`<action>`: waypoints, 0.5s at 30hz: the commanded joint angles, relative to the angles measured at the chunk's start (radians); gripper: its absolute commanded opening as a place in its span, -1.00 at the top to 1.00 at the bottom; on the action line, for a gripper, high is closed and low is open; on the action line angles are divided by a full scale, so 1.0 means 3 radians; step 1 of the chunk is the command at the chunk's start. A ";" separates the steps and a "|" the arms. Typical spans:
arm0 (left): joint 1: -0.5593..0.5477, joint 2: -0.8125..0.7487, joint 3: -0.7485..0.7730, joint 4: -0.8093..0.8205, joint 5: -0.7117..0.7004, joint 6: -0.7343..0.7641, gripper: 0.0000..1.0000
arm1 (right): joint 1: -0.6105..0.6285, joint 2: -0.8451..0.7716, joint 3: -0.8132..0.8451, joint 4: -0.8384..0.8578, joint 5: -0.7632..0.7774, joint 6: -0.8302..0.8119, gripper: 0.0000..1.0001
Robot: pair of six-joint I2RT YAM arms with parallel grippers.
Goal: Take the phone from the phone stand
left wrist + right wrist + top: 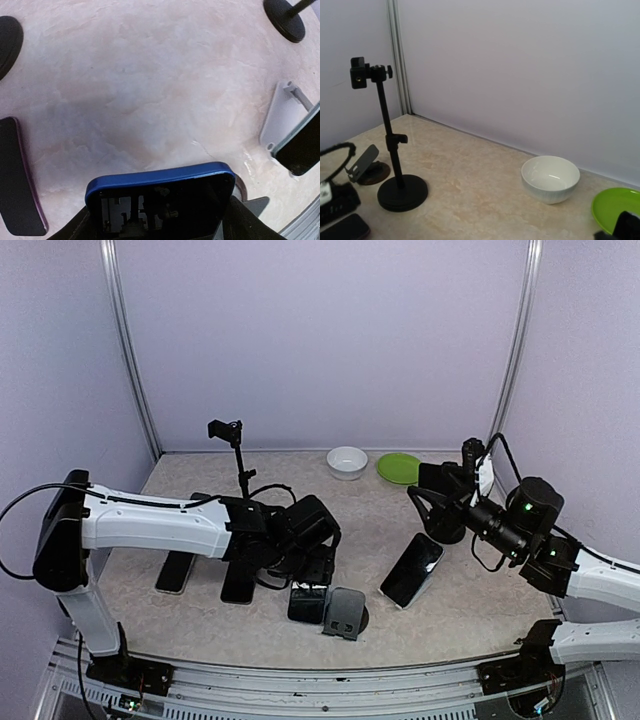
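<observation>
The beige tabletop [400, 530] carries a white bowl [347, 462], green plate [399, 468], tall black stand [240, 465], grey phone stand [345, 613] and flat dark phone [175, 572].

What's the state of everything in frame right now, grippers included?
Left gripper: shut on blue phone.
Blue phone: held, screen dark, next to grey phone stand.
Right gripper: open, empty.
Black phone: propped on white stand.
Tall black stand: upright, clamp empty.
White bowl: upright, empty.
Green plate: empty.
Purple-edged phone: lying flat.
</observation>
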 commanded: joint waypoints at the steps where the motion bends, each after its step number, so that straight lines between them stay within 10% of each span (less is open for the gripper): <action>1: 0.0152 -0.0170 -0.0152 0.0033 -0.0004 0.0056 0.07 | -0.0032 0.0025 -0.0012 0.0080 0.0008 0.0029 -1.00; 15: 0.0345 0.0292 -0.0111 0.0326 0.0310 -0.0080 0.06 | -0.0051 0.0053 -0.0018 0.0088 0.0021 0.0029 -1.00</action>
